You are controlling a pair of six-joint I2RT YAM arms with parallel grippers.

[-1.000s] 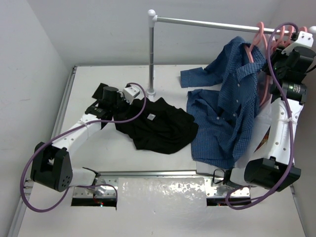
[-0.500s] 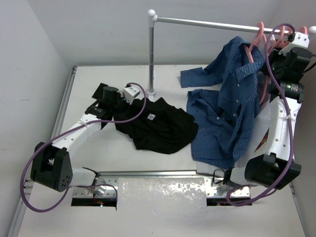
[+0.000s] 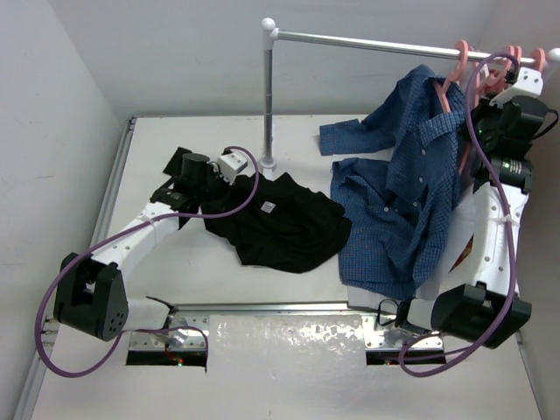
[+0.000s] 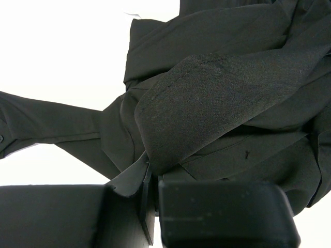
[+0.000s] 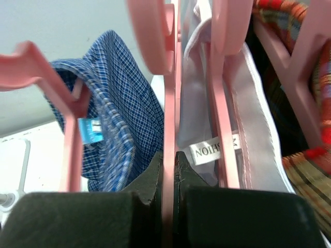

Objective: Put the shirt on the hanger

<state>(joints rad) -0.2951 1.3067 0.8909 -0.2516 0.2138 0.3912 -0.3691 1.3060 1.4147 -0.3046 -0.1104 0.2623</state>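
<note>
The white table lies under everything, with a silver metal rail on an upright post crossing its far side. A blue checked button-up shirt hangs from the right end of that rail and spills down onto the table.

Just left of it, the plain black fabric shirt lies crumpled flat on the table, touching the blue one at its right edge and well apart from the rail.

My left gripper is down at the black shirt's left edge. Its jaws are nearly together, with a fold of the dark cloth pinched between them.

My right gripper is raised at the rail's right end, among several hanging pink hangers. Its jaws are clamped narrowly on the stem of one thin salmon-pink plastic hanger. A pale white garment hangs just beside that hanger, and a red plaid garment hangs further right.

The small white label shows on top of the black shirt.
</note>
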